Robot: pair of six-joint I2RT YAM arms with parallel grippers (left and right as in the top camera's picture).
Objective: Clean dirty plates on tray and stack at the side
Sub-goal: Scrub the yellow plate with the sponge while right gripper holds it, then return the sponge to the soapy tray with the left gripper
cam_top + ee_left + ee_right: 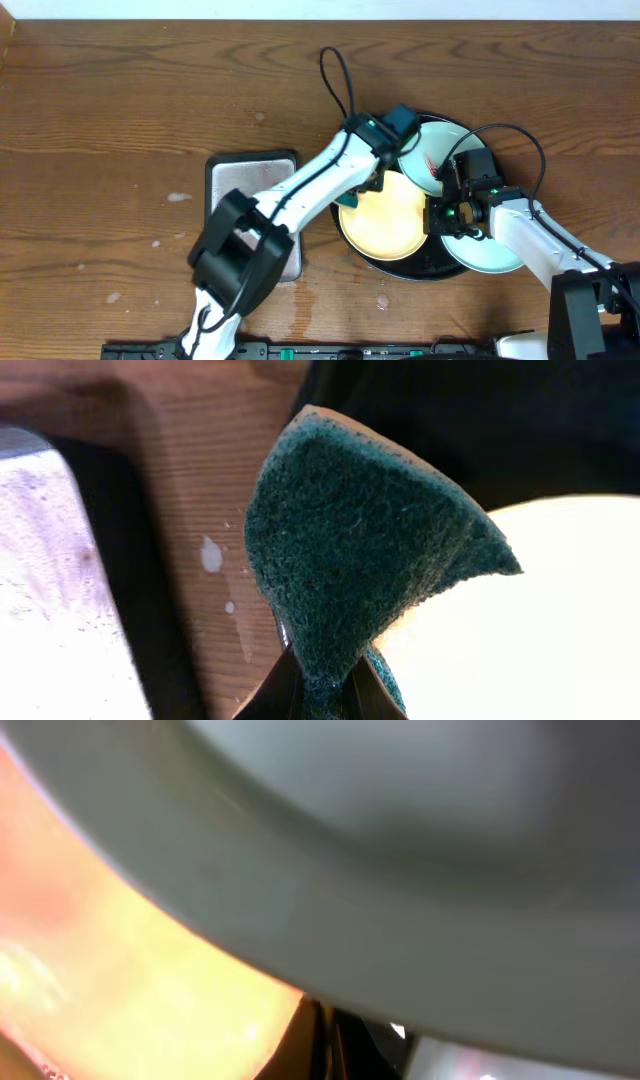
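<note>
All three plates are on the black tray (410,268), right of centre on the worktop (120,110). The yellow plate (385,220) is on its left part. The far mint plate (440,150) is at the far edge, red-smeared and apparently tipped up. The near mint plate (490,252) is at near right, sticking out past the rim. Your left hand (383,135) is clamped on a green scouring pad (350,550), pinched at one end between the fingers (270,695), with the free end over the yellow plate's left edge. Your right hand (440,195) sits between the yellow plate and the mint ones, close against the far mint plate. Its wrist view is only a blur of pale plate over yellow, so you cannot tell whether it grips something thin, but its fingers are shut. The grey metal tray (252,175) lies left of the black one.

Handling, as a judgement: the plates look stiff, light and glossy. Sauce will likely make them slippery, so expect them to skate on the shiny tray when scrubbed. Brace one with the right hand while you wipe. They are flat and shallow, so the rim is the only hold: one finger over, one under, on a clean stretch away from the smears. The overhanging plate offers the easiest edge. The pad is soft and will fold, so press its face flat. Stack on bare worktop and set each plate down gently.
</note>
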